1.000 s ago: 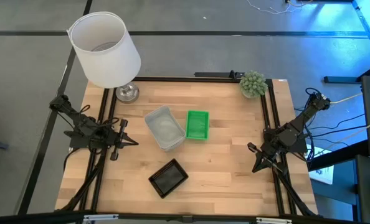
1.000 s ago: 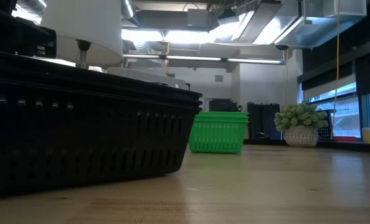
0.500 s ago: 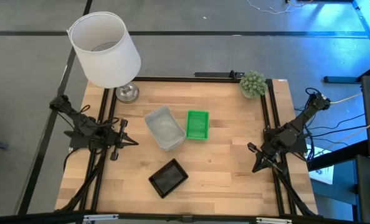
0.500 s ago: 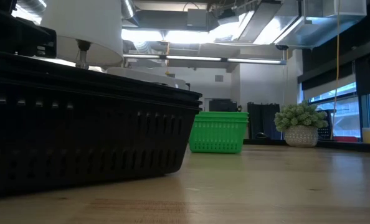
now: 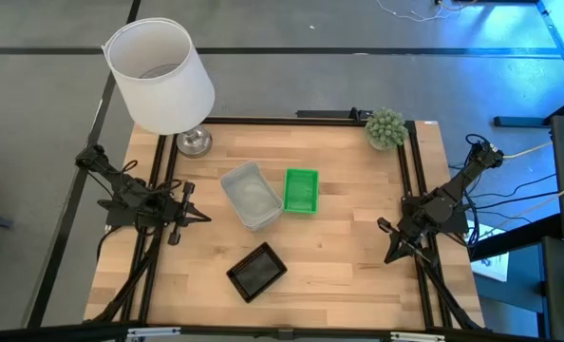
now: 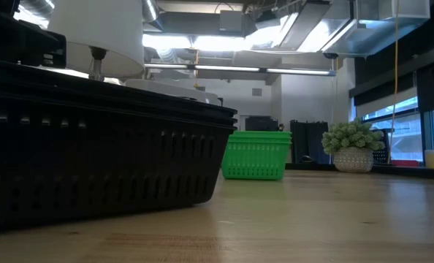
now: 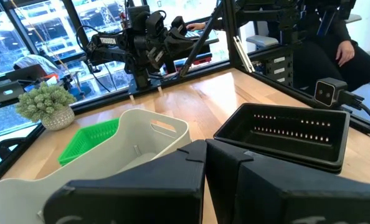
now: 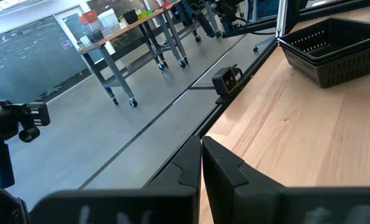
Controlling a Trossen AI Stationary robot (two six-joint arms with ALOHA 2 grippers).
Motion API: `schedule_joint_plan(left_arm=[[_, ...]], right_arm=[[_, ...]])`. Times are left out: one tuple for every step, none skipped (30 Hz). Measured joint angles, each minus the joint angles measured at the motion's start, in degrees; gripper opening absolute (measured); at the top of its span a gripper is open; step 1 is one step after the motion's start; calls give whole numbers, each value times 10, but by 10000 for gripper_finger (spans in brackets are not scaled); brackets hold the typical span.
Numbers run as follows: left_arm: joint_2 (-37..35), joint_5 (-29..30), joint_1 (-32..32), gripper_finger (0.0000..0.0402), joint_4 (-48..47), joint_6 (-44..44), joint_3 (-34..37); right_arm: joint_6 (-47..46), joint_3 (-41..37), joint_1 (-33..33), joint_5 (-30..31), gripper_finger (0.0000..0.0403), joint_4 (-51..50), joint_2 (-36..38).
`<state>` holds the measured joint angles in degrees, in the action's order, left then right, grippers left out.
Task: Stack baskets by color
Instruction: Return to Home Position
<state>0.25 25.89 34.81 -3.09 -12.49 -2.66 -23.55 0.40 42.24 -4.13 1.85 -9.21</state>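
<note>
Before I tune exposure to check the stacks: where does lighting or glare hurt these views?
Low view: ceiling lights glare, black baskets read as a dark backlit mass. Left wrist view: bright windows behind the plant. High view: table evenly lit, soft shadows only.

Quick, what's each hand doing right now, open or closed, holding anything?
Left hand: closed, holding nothing.
Right hand: closed, holding nothing.

The matt black baskets [image 5: 256,272], green baskets [image 5: 301,191] and translucent grey-white baskets [image 5: 252,195] are slotted plastic, the table [image 5: 348,256] smooth pale wood.
</note>
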Motion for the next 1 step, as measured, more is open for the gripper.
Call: schedule_joint_plan(left_arm=[[0,0,0,0,0,0,0]], right_arm=[[0,0,0,0,16,0,0]])
